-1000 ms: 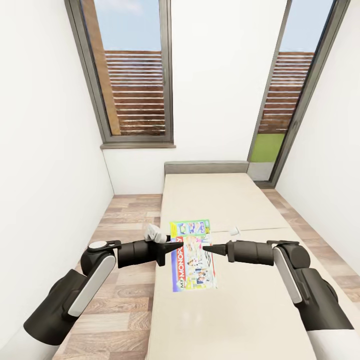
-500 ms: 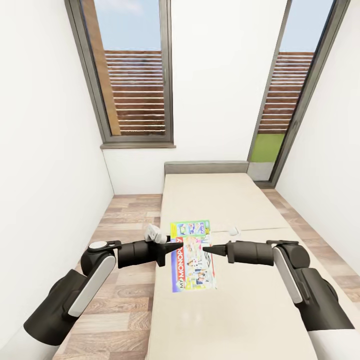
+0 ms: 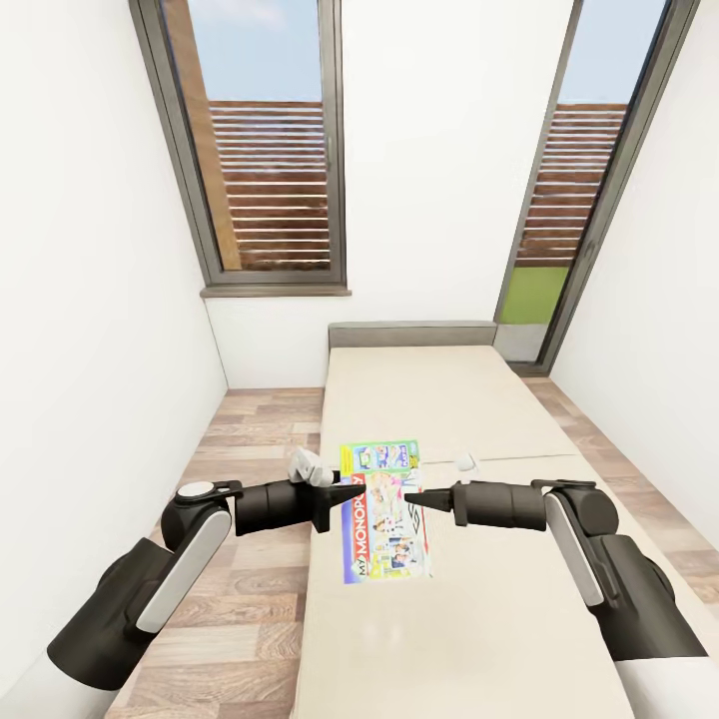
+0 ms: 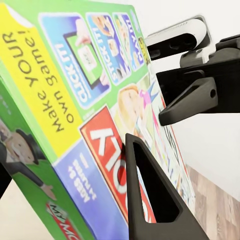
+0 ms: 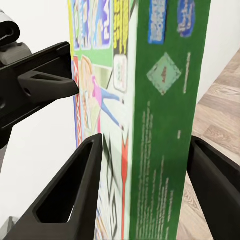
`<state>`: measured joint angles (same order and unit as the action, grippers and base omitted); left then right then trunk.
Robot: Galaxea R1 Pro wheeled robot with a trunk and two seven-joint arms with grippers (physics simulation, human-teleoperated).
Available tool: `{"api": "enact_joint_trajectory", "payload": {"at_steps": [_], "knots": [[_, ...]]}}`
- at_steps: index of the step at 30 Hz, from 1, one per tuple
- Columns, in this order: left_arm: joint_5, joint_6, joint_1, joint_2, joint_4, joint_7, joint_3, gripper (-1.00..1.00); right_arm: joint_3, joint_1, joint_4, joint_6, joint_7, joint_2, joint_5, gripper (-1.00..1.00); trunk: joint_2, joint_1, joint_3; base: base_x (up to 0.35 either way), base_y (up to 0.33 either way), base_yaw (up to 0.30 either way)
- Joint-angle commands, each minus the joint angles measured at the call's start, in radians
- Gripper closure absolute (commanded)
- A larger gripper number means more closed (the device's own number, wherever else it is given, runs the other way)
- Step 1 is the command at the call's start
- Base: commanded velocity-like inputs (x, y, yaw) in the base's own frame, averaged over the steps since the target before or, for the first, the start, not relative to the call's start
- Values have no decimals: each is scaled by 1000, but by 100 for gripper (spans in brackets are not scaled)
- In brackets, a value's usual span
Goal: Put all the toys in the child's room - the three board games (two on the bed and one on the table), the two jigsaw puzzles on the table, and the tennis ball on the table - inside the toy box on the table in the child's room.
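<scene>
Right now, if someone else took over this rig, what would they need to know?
Left gripper: jaws straddle the left edge of the Monopoly board game; I cannot tell if they are clamped.
Right gripper: jaws straddle the game from the opposite side, close to both faces; grip also unclear.
The game is over the bed, near its left side; I cannot tell if it is resting or lifted.
Done: nothing confirmed in the toy box.
Left: secure this game, carry it to the toy box, then fetch the other toys.
</scene>
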<state>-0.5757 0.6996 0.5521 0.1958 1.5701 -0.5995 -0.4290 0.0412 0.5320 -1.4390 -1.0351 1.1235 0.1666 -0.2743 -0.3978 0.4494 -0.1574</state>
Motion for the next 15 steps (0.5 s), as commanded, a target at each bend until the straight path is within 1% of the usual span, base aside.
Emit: {"api": "enact_joint_trajectory", "payload": {"at_steps": [1,9,10,15], "knots": [[-9,3,2,0,1,3,1,100,14,1,0,-12,2,1,-7,100,-2,1,-2,0,0,0],[-9,3,2,-1,0,3,1,100,14,1,0,-12,2,1,-8,100,-2,1,-2,0,0,0],[-9,3,2,-1,0,3,1,-100,14,2,0,-12,2,1,-8,100,-2,1,-2,0,0,0],[-8,3,1,-1,-1,3,0,-100,14,2,0,-12,2,1,-8,100,-2,1,-2,0,0,0]]}}
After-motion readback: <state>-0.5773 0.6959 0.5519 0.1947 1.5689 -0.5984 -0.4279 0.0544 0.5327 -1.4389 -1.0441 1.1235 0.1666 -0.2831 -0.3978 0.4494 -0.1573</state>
